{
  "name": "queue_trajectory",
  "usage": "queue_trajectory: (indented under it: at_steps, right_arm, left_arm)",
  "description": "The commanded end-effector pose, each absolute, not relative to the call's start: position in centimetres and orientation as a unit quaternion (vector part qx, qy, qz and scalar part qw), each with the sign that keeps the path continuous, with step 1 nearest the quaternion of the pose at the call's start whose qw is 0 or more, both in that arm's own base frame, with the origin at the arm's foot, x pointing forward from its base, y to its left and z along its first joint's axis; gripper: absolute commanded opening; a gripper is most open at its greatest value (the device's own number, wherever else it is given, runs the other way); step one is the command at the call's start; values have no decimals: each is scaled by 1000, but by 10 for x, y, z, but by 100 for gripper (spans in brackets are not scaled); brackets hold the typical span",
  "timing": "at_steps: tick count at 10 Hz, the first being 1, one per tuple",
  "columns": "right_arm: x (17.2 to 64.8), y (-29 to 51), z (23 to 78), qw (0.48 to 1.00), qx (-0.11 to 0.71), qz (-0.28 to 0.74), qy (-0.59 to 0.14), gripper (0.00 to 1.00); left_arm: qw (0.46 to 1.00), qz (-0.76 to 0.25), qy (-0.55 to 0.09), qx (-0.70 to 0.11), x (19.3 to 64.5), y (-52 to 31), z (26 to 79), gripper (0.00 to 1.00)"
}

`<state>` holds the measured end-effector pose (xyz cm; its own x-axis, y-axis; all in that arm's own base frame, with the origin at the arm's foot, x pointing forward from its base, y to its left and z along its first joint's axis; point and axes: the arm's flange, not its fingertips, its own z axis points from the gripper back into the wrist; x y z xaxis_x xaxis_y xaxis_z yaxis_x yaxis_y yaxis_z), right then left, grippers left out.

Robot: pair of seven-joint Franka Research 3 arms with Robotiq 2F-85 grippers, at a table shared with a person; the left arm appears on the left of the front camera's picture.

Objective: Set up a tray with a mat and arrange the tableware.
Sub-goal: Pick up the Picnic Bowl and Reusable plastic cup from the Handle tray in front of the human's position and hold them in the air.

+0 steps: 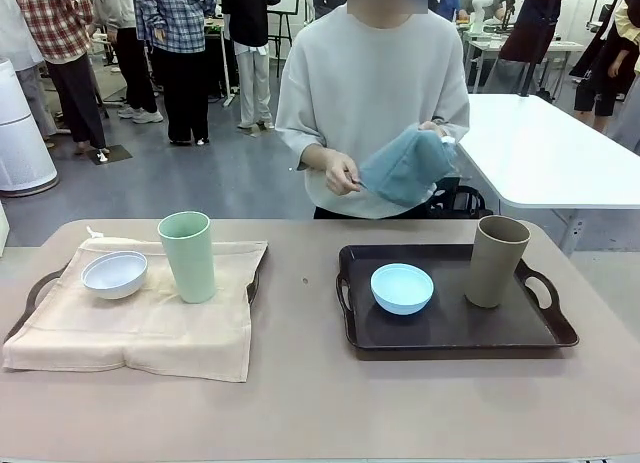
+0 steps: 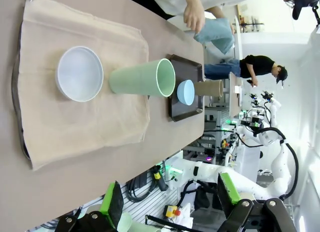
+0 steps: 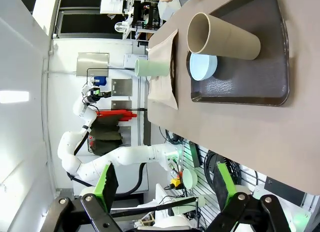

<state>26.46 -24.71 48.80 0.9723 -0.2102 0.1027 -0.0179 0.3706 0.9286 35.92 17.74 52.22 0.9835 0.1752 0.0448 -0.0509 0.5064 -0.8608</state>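
1. While my left claw (image 2: 170,199) hangs spread and empty, the pale green cup (image 2: 142,77) stands ahead of it on the beige mat (image 2: 75,127), white bowl (image 2: 80,73) just beside.
2. My right claw (image 3: 166,184) is spread too, gripping nothing; ahead of it the light blue bowl (image 3: 202,66) and tan cup (image 3: 222,39) sit on the dark tray (image 3: 250,81).
3. Beyond both, a person (image 1: 370,93) holds a blue cloth (image 1: 405,166).

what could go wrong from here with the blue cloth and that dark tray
1. The dark tray is bare under the light blue bowl and tan cup. Laying the person's blue cloth there with both in place could knock the tall cup over.
2. The beige mat is soft cloth, so a tug on it could topple the pale green cup onto the white bowl beside it.
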Motion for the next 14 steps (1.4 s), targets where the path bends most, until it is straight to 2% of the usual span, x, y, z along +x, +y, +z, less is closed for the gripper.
queue_trajectory:
  at_steps: [1, 2, 3, 4, 6, 8, 10, 12, 14]
  right_arm:
    - [272, -256, 496, 814, 572, -13, -98, 100]
    - [282, -248, 504, 827, 548, 41, -121, 100]
    - [295, -239, 508, 866, 467, 97, -149, 100]
    - [307, -236, 512, 884, 409, 155, -166, 100]
    - [330, -227, 513, 885, 353, 235, -192, 100]
    - [343, -207, 499, 861, 327, 301, -248, 100]
    - [348, -193, 483, 849, 317, 315, -281, 100]
    - [347, -182, 471, 850, 319, 335, -252, 100]
    - [347, -186, 468, 848, 337, 340, -228, 100]
  left_arm:
    - [880, 59, -54, -468, 360, 165, 530, 100]
    - [890, 56, -48, -450, 368, 145, 537, 100]
    - [908, 44, -39, -415, 375, 118, 550, 100]
    - [916, 23, -34, -399, 379, 87, 565, 100]
    - [936, 2, -32, -352, 387, 20, 589, 100]
    - [959, -8, -50, -277, 394, -56, 603, 100]
    - [977, -18, -63, -202, 401, -124, 593, 100]
    - [987, -27, -74, -137, 405, -180, 586, 100]
    - [989, -34, -87, -112, 402, -223, 582, 100]
